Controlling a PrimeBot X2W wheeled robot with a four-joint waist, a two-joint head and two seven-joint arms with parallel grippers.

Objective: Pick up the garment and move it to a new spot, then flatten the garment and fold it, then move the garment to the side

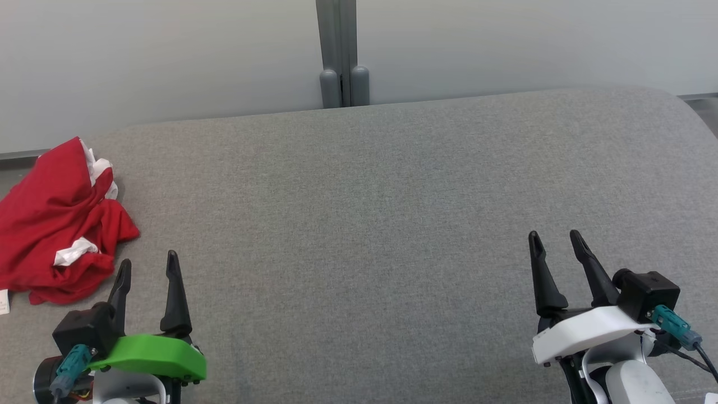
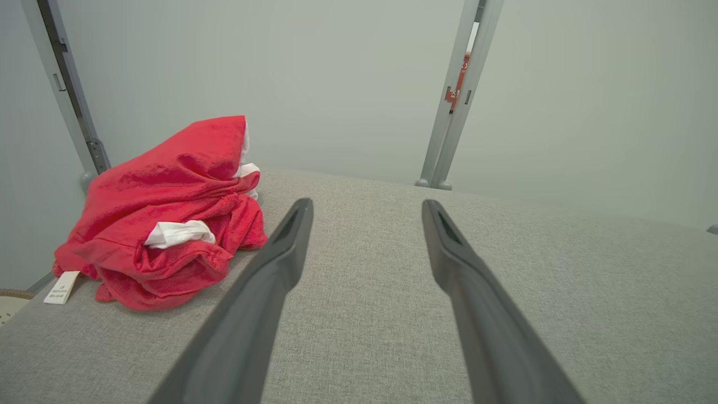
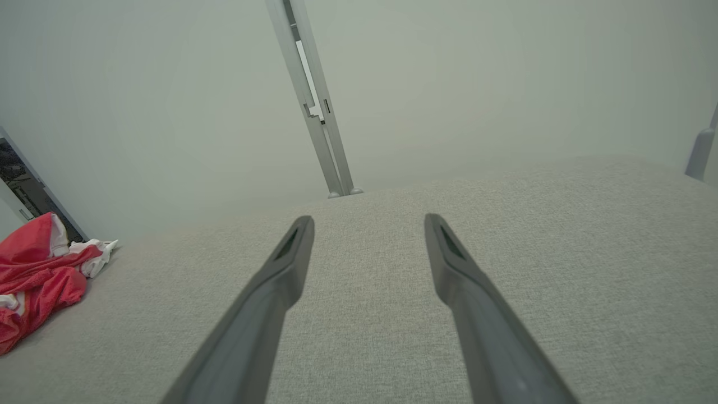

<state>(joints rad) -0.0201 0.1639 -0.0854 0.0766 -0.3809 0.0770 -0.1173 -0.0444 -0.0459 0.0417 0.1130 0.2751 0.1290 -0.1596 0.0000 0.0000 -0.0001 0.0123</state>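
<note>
A crumpled red garment (image 1: 53,224) with white trim lies in a heap at the far left edge of the grey fabric surface (image 1: 381,213). It also shows at the left of the left wrist view, garment (image 2: 168,219), and at the far left of the right wrist view, garment (image 3: 39,275). A white label (image 2: 61,287) hangs from its near side. My left gripper (image 1: 148,261) stands open just to the right of the heap's near end, apart from it. At the lower right my right gripper (image 1: 554,237) is open over bare fabric, far from the garment.
A pale wall runs behind the surface, with a grey vertical post (image 1: 339,56) at its middle. The surface's right end curves away at the upper right (image 1: 684,112). Wide bare fabric lies between the two grippers.
</note>
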